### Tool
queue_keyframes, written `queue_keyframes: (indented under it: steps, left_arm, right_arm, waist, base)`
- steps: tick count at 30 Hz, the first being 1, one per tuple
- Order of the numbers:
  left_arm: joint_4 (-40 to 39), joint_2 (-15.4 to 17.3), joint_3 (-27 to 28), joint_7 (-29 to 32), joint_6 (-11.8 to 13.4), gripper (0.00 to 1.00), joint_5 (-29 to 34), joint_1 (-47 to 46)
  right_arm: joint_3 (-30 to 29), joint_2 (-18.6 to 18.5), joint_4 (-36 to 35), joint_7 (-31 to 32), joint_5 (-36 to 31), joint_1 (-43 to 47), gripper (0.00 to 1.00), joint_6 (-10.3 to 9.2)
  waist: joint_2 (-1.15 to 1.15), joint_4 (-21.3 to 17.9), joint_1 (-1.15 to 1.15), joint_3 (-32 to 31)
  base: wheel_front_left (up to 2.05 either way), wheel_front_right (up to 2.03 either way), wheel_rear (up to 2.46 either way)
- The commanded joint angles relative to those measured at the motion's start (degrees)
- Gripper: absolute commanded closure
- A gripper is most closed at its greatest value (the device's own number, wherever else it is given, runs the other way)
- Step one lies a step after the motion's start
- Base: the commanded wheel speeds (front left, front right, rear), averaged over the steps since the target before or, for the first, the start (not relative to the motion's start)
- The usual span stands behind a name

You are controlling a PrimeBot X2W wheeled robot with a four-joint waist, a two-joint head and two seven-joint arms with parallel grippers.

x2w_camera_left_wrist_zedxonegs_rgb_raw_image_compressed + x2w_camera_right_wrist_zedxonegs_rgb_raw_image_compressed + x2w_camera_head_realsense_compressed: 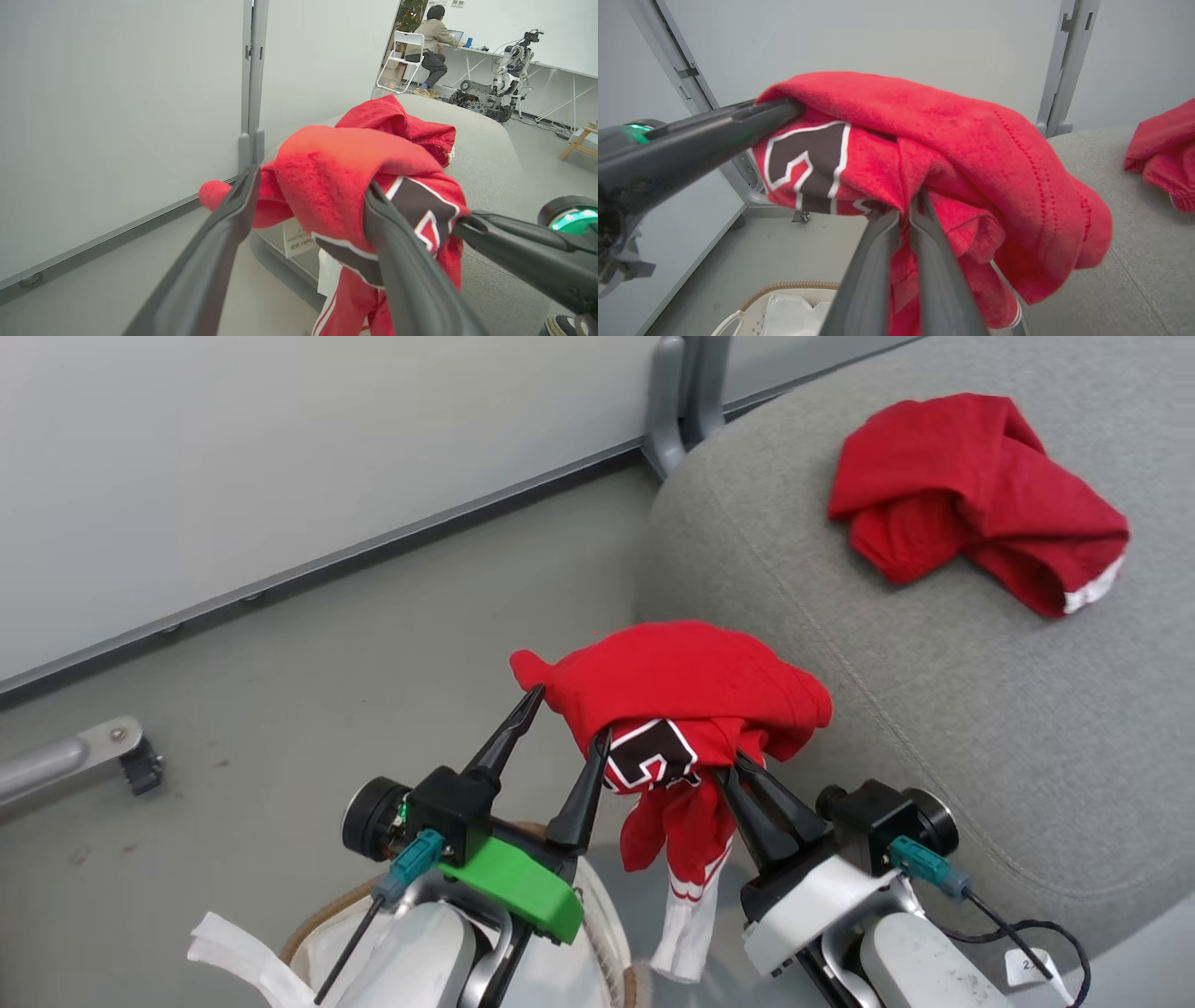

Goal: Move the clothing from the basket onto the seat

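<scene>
White sheet point(789, 310) in basket point(322, 915), red jersey point(691, 691) in air between basket and seat point(934, 709) — pinched tight from below by right gripper point(738, 761), draped over spread-apart left gripper point(571, 714), second red garment point(971, 495) lying on seat

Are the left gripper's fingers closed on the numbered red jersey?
No, in the head view the fingers of the left gripper stand wide apart, with the jersey at their tips.
</scene>
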Motion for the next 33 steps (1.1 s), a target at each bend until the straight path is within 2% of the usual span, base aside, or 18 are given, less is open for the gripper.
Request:
queue_keyframes:
  steps: [1,5,11,15,19,26,33]
  left_arm:
    - [0.4,0.7,0.0,0.0,-0.2,0.0,-0.5,1.1]
    - [0.3,1.1,-0.7,0.0,-0.2,0.0,-0.4,1.1]
    - [1.4,1.9,-4.0,0.0,-0.2,0.0,-1.1,-1.7]
    - [2.3,2.6,-5.1,0.0,-0.2,0.0,-1.6,-3.0]
    - [2.8,3.7,-5.6,0.0,-0.2,0.0,-1.6,-4.0]
    - [4.0,6.2,-5.8,0.0,-0.2,0.0,-1.5,-5.3]
    - [2.8,9.0,-4.6,0.0,-0.2,0.0,-0.1,-7.1]
  right_arm:
    - [-0.3,-0.1,-0.2,-0.1,0.4,0.8,1.0,-0.07]
    - [-1.7,-0.1,-0.9,-0.1,0.2,1.6,1.0,-0.07]
    - [-5.8,-0.1,-3.3,-0.1,-1.5,2.3,1.0,-0.06]
    - [-8.1,-1.9,-5.5,-0.1,-2.8,-1.0,1.0,-0.07]
    - [-9.8,-5.5,-7.1,-0.1,-4.1,-6.8,1.0,-0.07]
    - [-15.2,-13.3,-6.9,-0.1,-5.0,-22.3,1.0,-0.07]
    - [-19.8,-20.2,0.5,-0.1,-5.6,-36.5,1.0,-0.07]
  waist:
    - [0.0,-7.3,0.0,1.1]
    - [0.0,-10.5,0.0,1.7]
    - [0.0,-11.5,0.0,3.6]
    - [0.0,-11.7,0.0,5.4]
    - [0.0,-11.6,0.0,8.1]
    - [0.0,-11.6,0.0,13.3]
    - [0.0,-10.5,0.0,18.7]
  base:
    - [0.0,0.0,0.0]
    - [0.0,0.0,0.0]
    - [0.0,0.0,0.0]
    - [0.0,0.0,0.0]
    - [0.0,0.0,0.0]
    - [0.0,0.0,0.0]
    - [0.0,0.0,0.0]
